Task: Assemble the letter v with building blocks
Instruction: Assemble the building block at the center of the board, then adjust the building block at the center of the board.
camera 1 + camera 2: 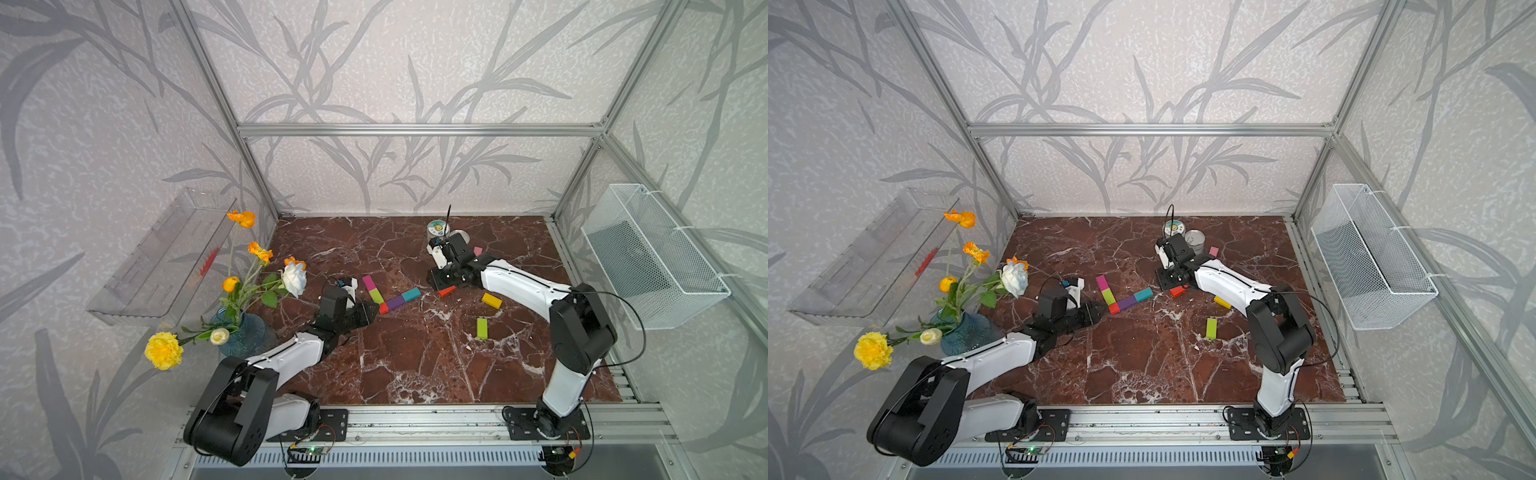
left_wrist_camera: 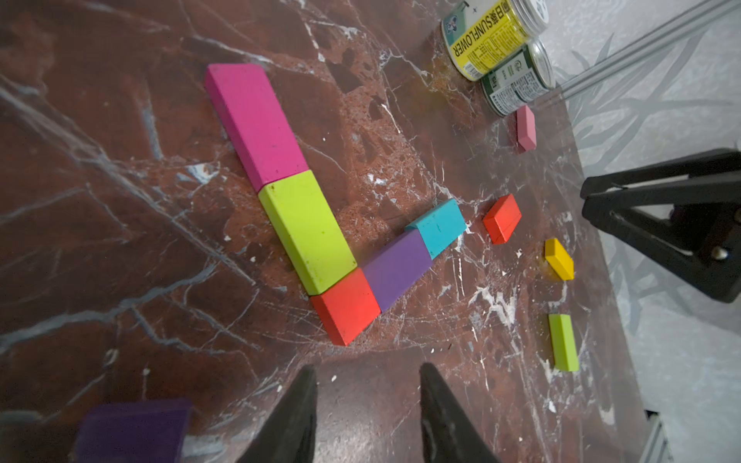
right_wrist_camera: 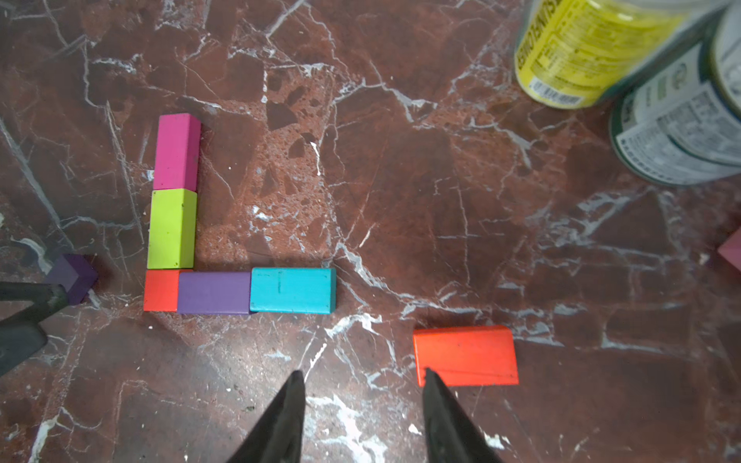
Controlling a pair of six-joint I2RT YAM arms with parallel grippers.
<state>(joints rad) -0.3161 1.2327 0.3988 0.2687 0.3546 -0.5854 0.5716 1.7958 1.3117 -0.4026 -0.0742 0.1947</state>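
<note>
My right fingers point(image 3: 441, 417) stand apart and empty, one tip just over the edge of the loose red block point(image 3: 465, 354). My left fingers point(image 2: 296, 421) are apart too, holding nothing, with a purple cube point(image 2: 132, 429) beside them. The letter L point(image 3: 212, 292) lies mid-worktop point(image 1: 415, 365): magenta and lime run to a red corner, then purple and teal. I'd guess red follows teal, so I'd straddle its narrow width squarely and set it flush without nudging the row.

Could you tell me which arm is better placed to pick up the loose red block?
Right: the right gripper, open, sits beside the loose red block, while the left gripper is at the red corner block, farther away.
</note>
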